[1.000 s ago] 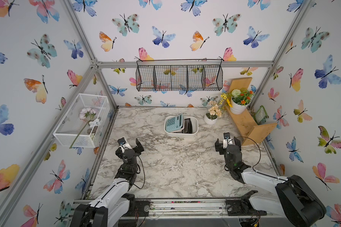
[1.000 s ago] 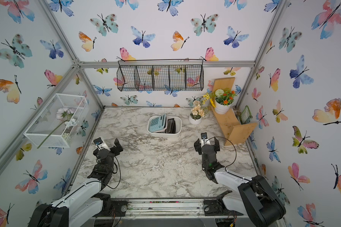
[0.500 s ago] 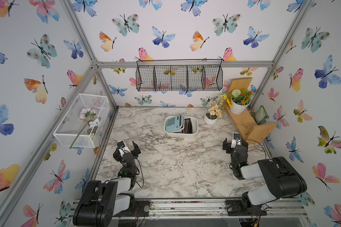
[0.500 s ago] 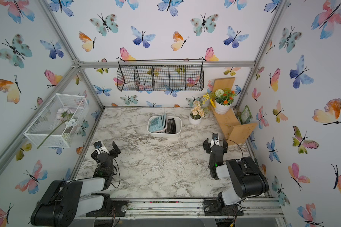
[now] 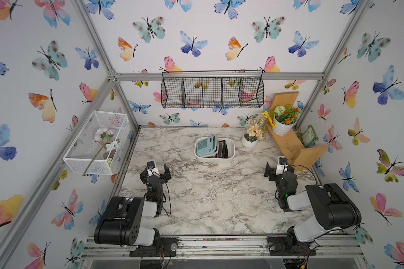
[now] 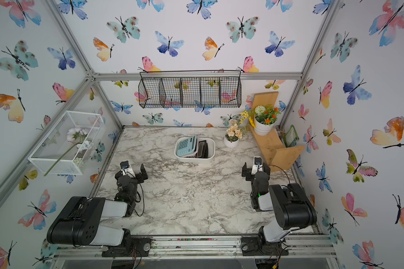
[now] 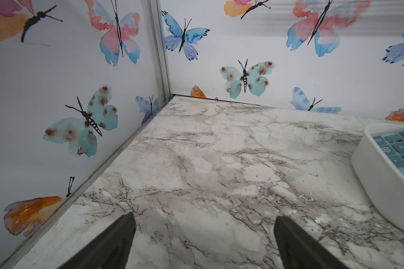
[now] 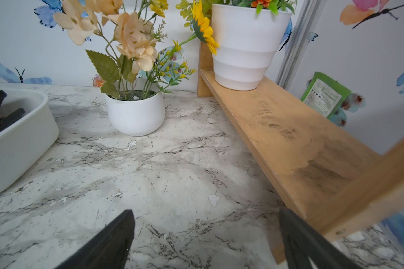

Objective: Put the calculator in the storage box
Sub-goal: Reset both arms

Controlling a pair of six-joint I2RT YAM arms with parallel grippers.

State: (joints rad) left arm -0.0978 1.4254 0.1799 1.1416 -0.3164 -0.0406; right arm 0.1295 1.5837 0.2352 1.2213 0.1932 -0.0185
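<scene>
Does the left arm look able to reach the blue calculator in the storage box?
Probably yes: the left gripper is open and empty, only bare tabletop lies before the storage box, and the blue calculator lies uppermost.

Black wire basket (image 5: 212,89) on the back wall; white wire-mesh box (image 5: 86,165), holding a pink flower (image 5: 101,133), on a side wall. On the marble bench (image 5: 208,198): small white flowerpot (image 5: 249,142) beside a wooden shelf (image 5: 288,143) bearing a larger flowerpot (image 5: 281,128).
</scene>
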